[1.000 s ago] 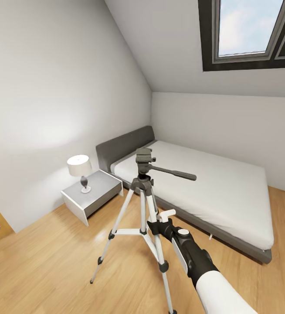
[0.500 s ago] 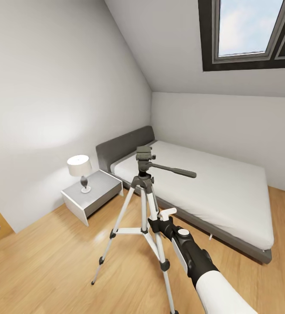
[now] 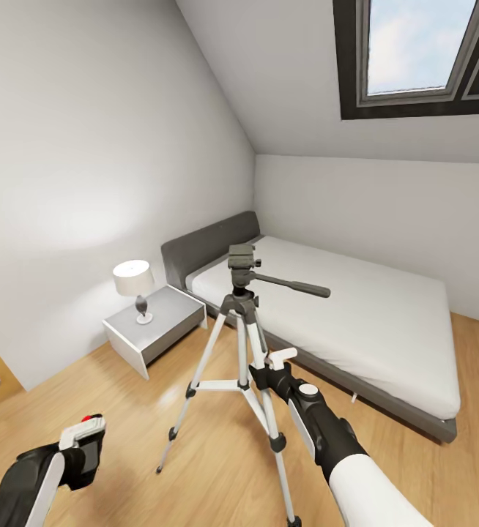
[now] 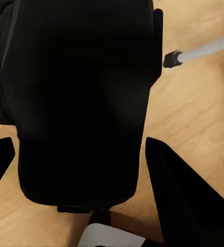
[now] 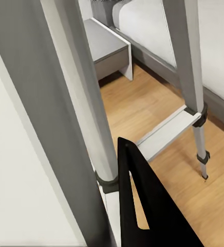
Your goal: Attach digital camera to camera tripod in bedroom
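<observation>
1. The left claw (image 3: 86,439) has risen into the head view at the lower left, closed around the digital camera (image 3: 87,445), whose red button faces up.
2. The camera tripod (image 3: 241,344) has shifted slightly: its near-left foot sits a little farther right and higher, and the right claw (image 3: 263,369) has edged along the leg with it.

Camera tripod (image 3: 241,344): satin silver metal-look legs, matt black plastic-look joints. Digital camera (image 3: 86,443): matt black casing. Floor (image 3: 122,432): light, slightly glossy wood.
</observation>
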Robot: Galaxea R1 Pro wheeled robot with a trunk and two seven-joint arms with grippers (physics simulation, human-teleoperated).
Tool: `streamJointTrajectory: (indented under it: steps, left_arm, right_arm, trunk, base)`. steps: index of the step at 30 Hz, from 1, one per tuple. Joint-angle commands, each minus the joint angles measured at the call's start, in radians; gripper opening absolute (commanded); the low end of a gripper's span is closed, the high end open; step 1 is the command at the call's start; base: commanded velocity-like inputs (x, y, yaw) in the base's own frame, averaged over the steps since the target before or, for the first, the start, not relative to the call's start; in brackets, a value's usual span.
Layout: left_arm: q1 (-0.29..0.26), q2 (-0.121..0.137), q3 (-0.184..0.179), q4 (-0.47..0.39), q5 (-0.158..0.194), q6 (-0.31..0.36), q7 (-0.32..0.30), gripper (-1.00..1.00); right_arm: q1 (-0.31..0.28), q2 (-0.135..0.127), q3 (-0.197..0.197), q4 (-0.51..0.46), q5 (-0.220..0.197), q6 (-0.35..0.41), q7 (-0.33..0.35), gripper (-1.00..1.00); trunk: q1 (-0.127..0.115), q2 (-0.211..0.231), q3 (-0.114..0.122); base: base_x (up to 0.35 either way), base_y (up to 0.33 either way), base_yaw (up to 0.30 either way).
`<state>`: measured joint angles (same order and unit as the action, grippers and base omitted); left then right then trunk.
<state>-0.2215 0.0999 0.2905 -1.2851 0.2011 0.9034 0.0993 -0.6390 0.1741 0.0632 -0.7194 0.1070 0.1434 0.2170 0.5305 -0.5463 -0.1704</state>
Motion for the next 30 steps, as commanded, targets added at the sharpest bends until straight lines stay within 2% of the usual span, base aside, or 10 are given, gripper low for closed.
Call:
streamJointTrajectory:
  steps: [1,3,7,8,9,17,18,23,25,30]
  left_arm:
    - [-0.009,0.000,0.000,-0.027,0.008,0.034,0.010,-1.00]
    - [-0.049,0.000,0.000,-0.062,0.010,0.072,0.010,-1.00]
    - [-0.211,-0.001,-0.001,-0.078,0.016,0.118,0.012,-1.00]
    - [-0.292,-0.001,-0.002,-0.053,0.017,0.127,0.012,-1.00]
    - [-0.507,0.002,-0.003,0.046,0.018,0.138,0.014,-1.00]
    - [-0.960,-0.005,-0.002,0.413,0.018,0.143,0.017,-1.00]
    - [-1.063,-0.012,-0.001,0.507,0.018,0.143,0.017,-1.00]
    - [-1.319,-0.039,-0.002,0.746,0.014,0.141,0.017,-1.00]
    - [-1.398,-0.047,-0.001,0.804,0.014,0.141,0.017,-1.00]
    - [-1.473,-0.090,-0.001,0.814,0.014,0.142,0.018,-1.00]
  right_arm:
    - [-0.001,0.000,0.001,-0.001,0.019,0.003,-0.042,-1.00]
    - [-0.001,0.000,0.001,-0.002,0.019,0.001,-0.041,-1.00]
    - [-0.001,0.000,0.001,-0.001,0.018,-0.001,-0.037,-1.00]
    - [-0.001,0.000,0.001,0.000,0.018,-0.002,-0.036,-1.00]
    - [-0.001,0.000,0.001,0.006,0.017,-0.002,-0.036,-1.00]
    - [-0.001,0.000,0.001,0.013,0.016,-0.002,-0.033,-1.00]
    - [-0.001,0.000,0.001,0.013,0.015,-0.002,-0.033,-1.00]
    - [-0.001,0.000,0.001,0.014,0.014,-0.001,-0.030,-1.00]
    - [-0.001,0.000,0.001,0.014,0.014,-0.001,-0.029,-1.00]
    - [-0.001,0.000,0.001,0.014,0.015,-0.001,-0.028,-1.00]
  trunk:
    - [0.000,-0.002,-0.002]
    - [0.000,-0.002,-0.002]
    - [0.000,-0.002,-0.002]
    - [0.000,-0.002,-0.002]
    - [0.000,-0.002,-0.002]
    - [0.000,-0.002,-0.002]
    - [0.000,-0.002,-0.002]
    - [0.000,-0.002,-0.002]
    - [0.000,-0.002,-0.002]
    - [0.000,-0.002,-0.002]
  base:
    - [0.000,0.000,0.000]
    - [0.000,0.000,0.000]
    - [0.000,0.000,0.000]
    - [0.000,0.000,0.000]
    - [0.000,0.000,0.000]
    - [0.000,0.000,0.000]
    - [0.000,0.000,0.000]
    - [0.000,0.000,0.000]
    - [0.000,0.000,0.000]
    - [0.000,0.000,0.000]
